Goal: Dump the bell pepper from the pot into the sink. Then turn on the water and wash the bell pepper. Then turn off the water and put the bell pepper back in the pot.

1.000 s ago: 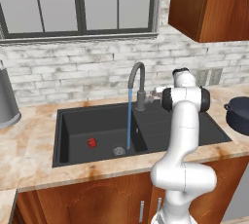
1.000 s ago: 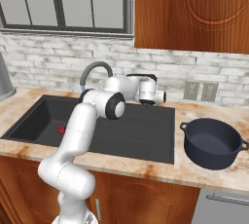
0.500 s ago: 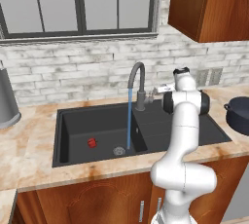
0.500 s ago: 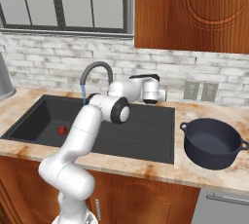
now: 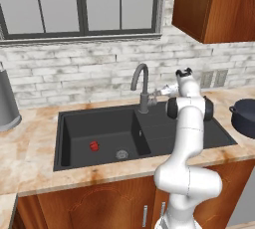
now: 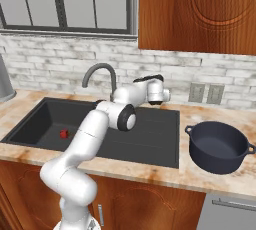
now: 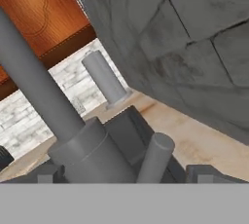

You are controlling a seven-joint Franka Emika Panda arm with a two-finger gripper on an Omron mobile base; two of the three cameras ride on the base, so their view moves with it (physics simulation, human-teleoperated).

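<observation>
- Reaching toward the gooseneck faucet (image 5: 142, 86), claw (image 5: 160, 92) sits just beside the faucet base at the back edge of the sink (image 5: 199, 133)
- claw (image 7: 121, 172) in hand view: two dark finger tips (image 7: 46, 173) low in frame, spread either side of the faucet base (image 7: 90, 152); small grey lever (image 7: 155, 157) rises between them, contact with either tip cannot be told; so claw fairly wide, gripping nothing visible
- faucet neck (image 7: 34, 91) runs up and away from the claw, brick wall close on one side
- no stream under the spout in left base view
- bell pepper (image 5: 93, 146) lies on the deep basin floor, well below and left of the claw, near the round drain (image 5: 121, 154), not touching it
- same bell pepper (image 6: 64, 134) in right base view, far from the claw (image 6: 162, 95)
- pot (image 6: 217, 146) upright on the counter right of the sink, well apart from the claw, looks empty
- tall grey container (image 5: 7, 103) on the counter far left of the claw
</observation>
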